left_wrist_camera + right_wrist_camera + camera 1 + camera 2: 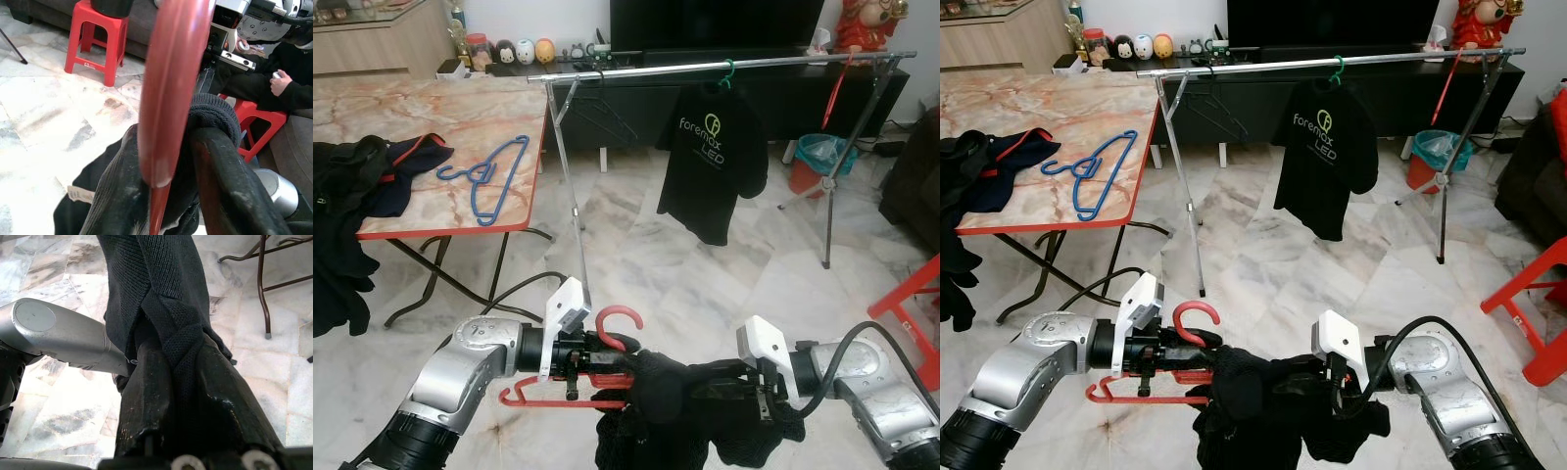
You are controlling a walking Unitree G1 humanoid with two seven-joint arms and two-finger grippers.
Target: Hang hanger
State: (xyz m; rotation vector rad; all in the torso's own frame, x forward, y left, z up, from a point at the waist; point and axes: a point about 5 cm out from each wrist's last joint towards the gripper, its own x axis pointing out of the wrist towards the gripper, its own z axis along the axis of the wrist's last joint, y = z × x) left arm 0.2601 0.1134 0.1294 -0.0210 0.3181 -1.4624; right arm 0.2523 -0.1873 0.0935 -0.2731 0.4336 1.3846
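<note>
Left eye view: red hanger (570, 396) is clamped by left gripper (607, 345) at 6 o'clock (black garment (685, 401) pinched by right gripper (178, 377)).

Your left pincer (607, 354) grips a red plastic hanger (570, 392) bearing a black knit garment (680, 406), which your right pincer (744, 387) pinches. Ahead, a black printed T-shirt (710, 162) hangs from the silver metal rail (724, 65). A blue hanger (489, 176) lies on the marble-topped table (440, 127).

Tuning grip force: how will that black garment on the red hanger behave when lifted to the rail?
Likely floppy: the garment sags in folds between both grippers. Probably light. Its knit bunches between the right gripper's fingers, so it may slide along the hanger.
</note>
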